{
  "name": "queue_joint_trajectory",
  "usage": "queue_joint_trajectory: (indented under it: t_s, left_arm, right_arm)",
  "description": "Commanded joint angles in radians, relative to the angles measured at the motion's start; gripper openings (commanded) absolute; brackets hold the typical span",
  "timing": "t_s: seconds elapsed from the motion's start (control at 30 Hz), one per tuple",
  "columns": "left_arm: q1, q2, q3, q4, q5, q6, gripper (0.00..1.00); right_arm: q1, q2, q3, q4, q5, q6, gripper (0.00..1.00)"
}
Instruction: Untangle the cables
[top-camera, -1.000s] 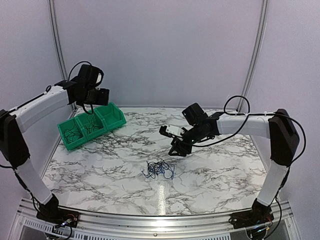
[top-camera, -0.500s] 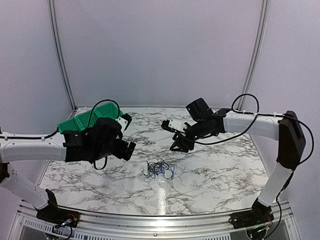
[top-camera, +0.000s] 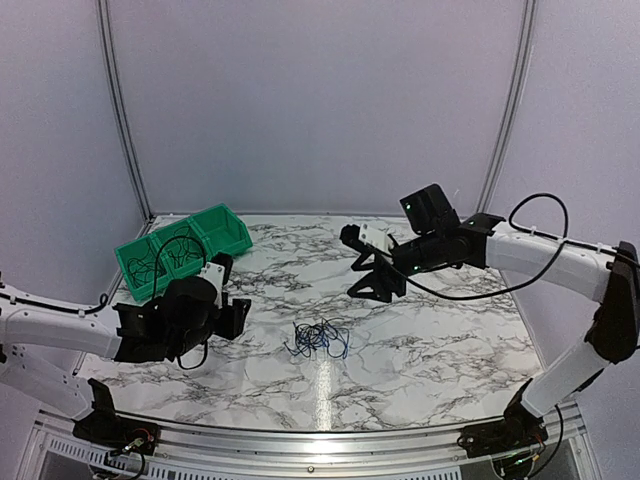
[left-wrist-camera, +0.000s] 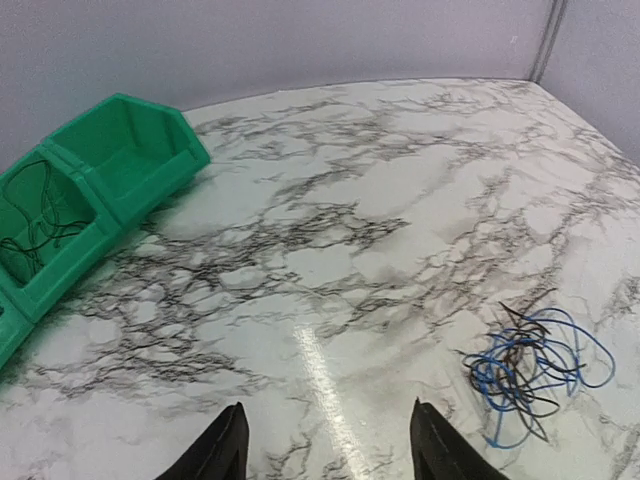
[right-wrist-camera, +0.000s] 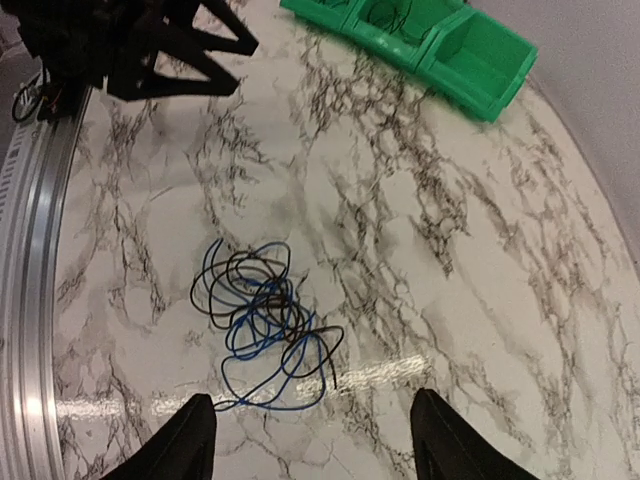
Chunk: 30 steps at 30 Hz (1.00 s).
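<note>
The cables (top-camera: 318, 340) lie as a small knot of thin blue and black wires on the marble table, just in front of its middle. My left gripper (top-camera: 235, 296) hangs low, left of the knot, open and empty. In the left wrist view its fingertips (left-wrist-camera: 232, 445) frame bare marble, with the cables (left-wrist-camera: 535, 365) off to the right. My right gripper (top-camera: 362, 277) hovers open behind and right of the knot, well above it. In the right wrist view the cables (right-wrist-camera: 262, 320) sit ahead of its left finger (right-wrist-camera: 195, 440); nothing is between the jaws.
A green bin with several compartments (top-camera: 215, 235) stands at the back left, with thin black wire (left-wrist-camera: 40, 215) in two compartments. The metal rail (right-wrist-camera: 40, 250) runs along the near table edge. The left arm's black gripper (right-wrist-camera: 180, 45) shows in the right wrist view.
The left arm swung from above the green bin down to the table left of the knot. The right arm rose, and its jaws widened.
</note>
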Motion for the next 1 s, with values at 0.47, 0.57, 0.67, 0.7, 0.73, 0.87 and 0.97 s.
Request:
queue_joint_trajectory:
  t_s: [0.47,0.57,0.67,0.7,0.73,0.87,0.97]
  left_arm:
    - [0.037,0.333,0.071,0.324,0.634,-0.421,0.35]
    - [0.036,0.365,0.079,0.330,0.619,-0.447,0.39]
    - [0.037,0.374,0.077,0.333,0.590,-0.462,0.40]
    - [0.037,0.373,0.075,0.333,0.587,-0.462,0.40]
    - [0.037,0.371,0.074,0.336,0.587,-0.461,0.41]
    - [0.036,0.378,0.072,0.347,0.611,-0.467,0.46]
    - [0.035,0.363,0.043,0.359,0.587,-0.494,0.46]
  right_arm:
    - [0.054,0.267,-0.036,0.039,-0.032,-0.032,0.52]
    - [0.073,0.322,0.011,0.041,-0.024,-0.035,0.48]
    - [0.093,0.369,0.068,0.046,-0.019,-0.024,0.42]
    - [0.100,0.381,0.085,0.049,-0.018,-0.023,0.41]
    - [0.106,0.397,0.101,0.050,-0.016,-0.022,0.41]
    - [0.132,0.463,0.178,0.035,-0.008,-0.028,0.40]
    - [0.143,0.519,0.221,0.022,0.006,-0.031,0.39]
